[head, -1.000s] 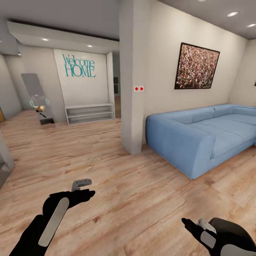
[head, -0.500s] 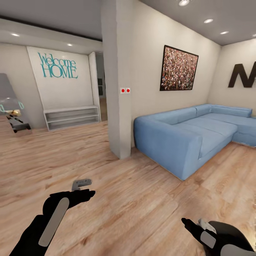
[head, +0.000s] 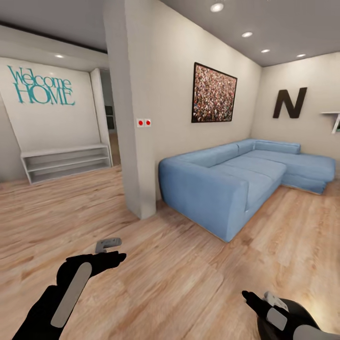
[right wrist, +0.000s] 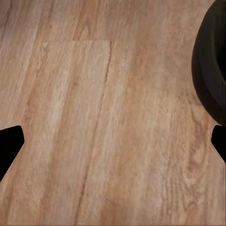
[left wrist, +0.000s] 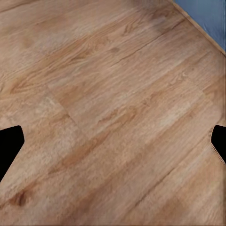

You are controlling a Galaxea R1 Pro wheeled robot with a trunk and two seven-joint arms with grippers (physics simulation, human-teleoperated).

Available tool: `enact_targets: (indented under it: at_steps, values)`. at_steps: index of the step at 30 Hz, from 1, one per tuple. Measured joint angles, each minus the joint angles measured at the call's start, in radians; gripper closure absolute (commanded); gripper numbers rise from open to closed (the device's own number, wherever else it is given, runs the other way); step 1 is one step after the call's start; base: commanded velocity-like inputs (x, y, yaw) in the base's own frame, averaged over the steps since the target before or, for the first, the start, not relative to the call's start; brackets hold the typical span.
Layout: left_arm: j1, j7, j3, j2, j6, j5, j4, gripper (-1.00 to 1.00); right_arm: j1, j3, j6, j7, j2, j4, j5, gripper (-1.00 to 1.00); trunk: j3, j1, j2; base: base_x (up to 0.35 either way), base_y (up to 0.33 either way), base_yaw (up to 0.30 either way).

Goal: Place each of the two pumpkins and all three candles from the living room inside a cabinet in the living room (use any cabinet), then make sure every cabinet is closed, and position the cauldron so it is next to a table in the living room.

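Note:
The pumpkins, candles, cabinet and table are out of view, but the cauldron is partly in view by my right gripper. My left gripper (head: 111, 258) hangs low over bare wooden floor at the head view's lower left. In the left wrist view its fingertips (left wrist: 10, 143) sit far apart at the frame's edges, so the gripper (left wrist: 113, 146) is open with only floor planks between them. My right gripper (head: 250, 298) is at the lower right, also over the floor. The right wrist view has this gripper (right wrist: 113, 146) open and empty too.
A blue corner sofa (head: 226, 179) stands along the right wall. A white pillar (head: 132, 123) rises ahead, left of the sofa. Low white shelves (head: 66, 162) sit under the "Welcome HOME" wall. A dark rounded shape (right wrist: 212, 61) edges the right wrist view.
The camera has swung to the right: pillar, sofa and shelves slid left in the picture, a wall letter N came in, and the mirror dropped out. Both arms keep their pose.

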Motion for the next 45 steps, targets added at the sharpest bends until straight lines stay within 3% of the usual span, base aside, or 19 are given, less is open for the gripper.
enact_targets:
  at_steps: [45]
  values:
    - [0.0,-0.001,0.0,-0.001,0.0,0.0,-0.003,-1.0,0.0,-0.001,0.0,0.0,0.0,0.005,0.0,-1.0,0.039,0.0,0.0,0.023,0.0,-0.267]
